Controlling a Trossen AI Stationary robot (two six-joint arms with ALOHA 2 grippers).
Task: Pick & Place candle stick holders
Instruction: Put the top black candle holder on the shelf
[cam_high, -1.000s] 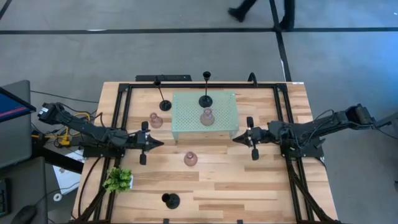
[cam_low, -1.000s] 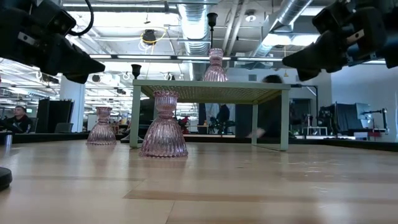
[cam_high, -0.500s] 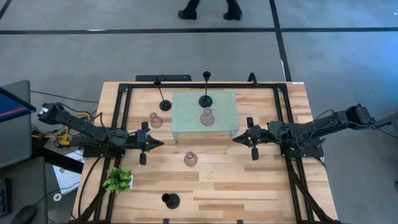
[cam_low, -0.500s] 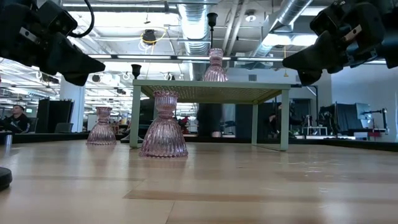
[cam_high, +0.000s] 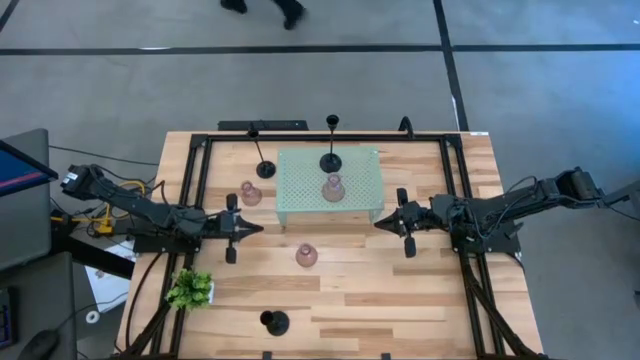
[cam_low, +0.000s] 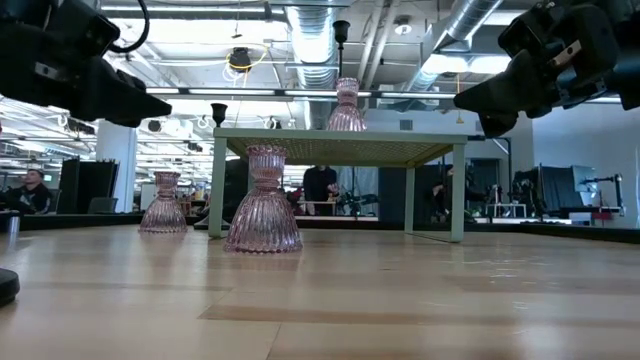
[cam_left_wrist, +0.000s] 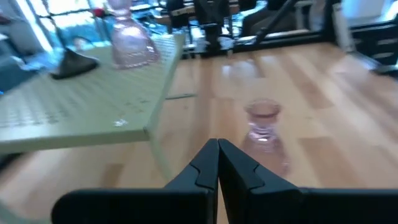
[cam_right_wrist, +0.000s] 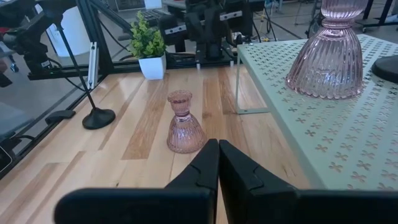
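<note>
High view: pink holder (cam_high: 307, 255) between left gripper (cam_high: 256, 230); right gripper (cam_high: 380, 222).

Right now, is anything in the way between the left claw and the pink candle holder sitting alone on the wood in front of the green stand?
Nothing visible. The left gripper, shut and empty, hovers beside the pink candle holder, with only bare table between them. The green stand sits off to one side.
</note>
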